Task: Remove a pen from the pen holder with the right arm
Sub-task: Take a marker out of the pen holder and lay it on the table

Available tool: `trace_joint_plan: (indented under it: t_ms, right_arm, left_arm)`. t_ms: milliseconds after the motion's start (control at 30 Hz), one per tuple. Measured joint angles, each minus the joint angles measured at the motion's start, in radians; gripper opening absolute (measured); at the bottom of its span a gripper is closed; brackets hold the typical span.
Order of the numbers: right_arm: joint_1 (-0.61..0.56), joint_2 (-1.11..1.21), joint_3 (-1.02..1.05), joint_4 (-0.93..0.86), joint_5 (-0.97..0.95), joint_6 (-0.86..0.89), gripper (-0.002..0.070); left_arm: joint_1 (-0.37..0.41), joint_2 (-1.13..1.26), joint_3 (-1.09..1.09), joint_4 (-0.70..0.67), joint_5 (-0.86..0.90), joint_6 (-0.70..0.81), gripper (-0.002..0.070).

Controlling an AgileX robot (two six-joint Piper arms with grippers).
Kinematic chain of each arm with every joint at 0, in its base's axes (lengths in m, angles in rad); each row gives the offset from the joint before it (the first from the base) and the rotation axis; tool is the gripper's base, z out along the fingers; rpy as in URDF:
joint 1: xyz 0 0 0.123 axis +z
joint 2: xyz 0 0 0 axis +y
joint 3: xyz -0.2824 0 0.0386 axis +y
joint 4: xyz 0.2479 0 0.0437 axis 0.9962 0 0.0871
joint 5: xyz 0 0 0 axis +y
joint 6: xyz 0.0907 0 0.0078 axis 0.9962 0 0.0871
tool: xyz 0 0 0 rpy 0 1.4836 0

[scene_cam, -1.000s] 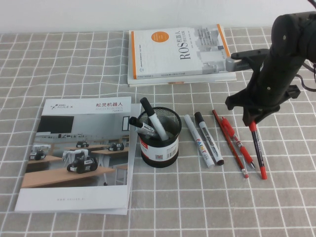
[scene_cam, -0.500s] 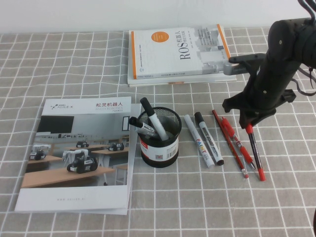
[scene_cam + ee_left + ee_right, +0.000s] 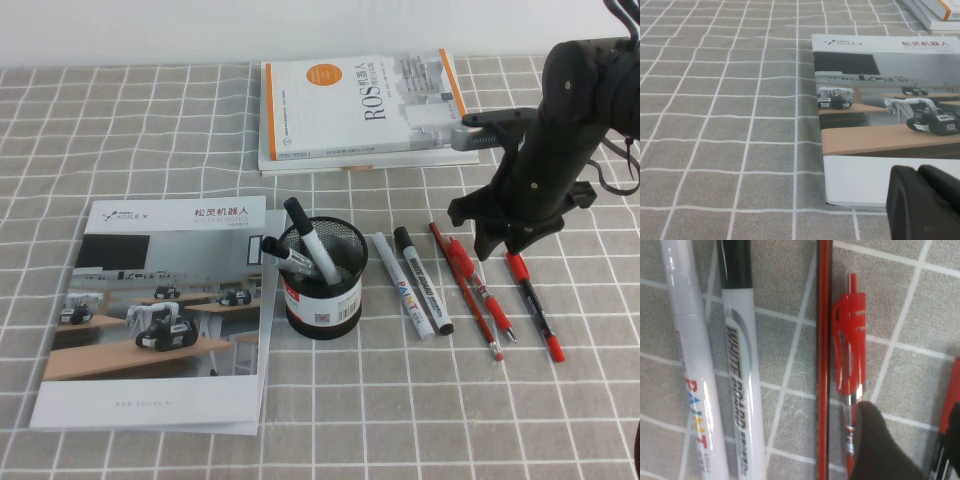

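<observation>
My right gripper (image 3: 500, 245) hangs open over the far end of the slim red-and-black plastic pen (image 3: 536, 308), which lies flat, pointing toward me. The black mesh pen holder (image 3: 322, 290) stands well leftward. My left gripper (image 3: 920, 175) sits parked just short of the glossy brochure (image 3: 880, 125).

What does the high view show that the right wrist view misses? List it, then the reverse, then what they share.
Only high: pen holder with two markers, book, brochure. Only right wrist: the whiteboard marker's readable lettering. Both: paint marker, whiteboard marker, red pencil, red gel pen, and the right gripper, fingers open, above the laid-out pens. The left gripper, in neither, hangs just short of the brochure.
</observation>
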Motion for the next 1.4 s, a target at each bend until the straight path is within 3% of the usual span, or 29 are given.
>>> trace_joint_plan:
  t_ms: [333, 633, 1167, 1400]
  right_arm:
    - [0.002, -0.043, 0.000, -0.010, 0.000, 0.000, 0.0242]
    - [0.088, -0.398, 0.147, -0.090, -0.084, 0.000, 0.0010]
    - [0.113, -1.063, 0.513, -0.100, -0.063, 0.023, -0.0012]
    - [0.113, -1.344, 0.796, -0.058, -0.188, 0.023, -0.0012]
  left_arm:
    - [0.000, 0.000, 0.000, 0.000, 0.000, 0.000, -0.0003]
    - [0.000, 0.000, 0.000, 0.000, 0.000, 0.000, -0.0003]
    - [0.000, 0.000, 0.000, 0.000, 0.000, 0.000, -0.0003]
    - [0.000, 0.000, 0.000, 0.000, 0.000, 0.000, -0.0003]
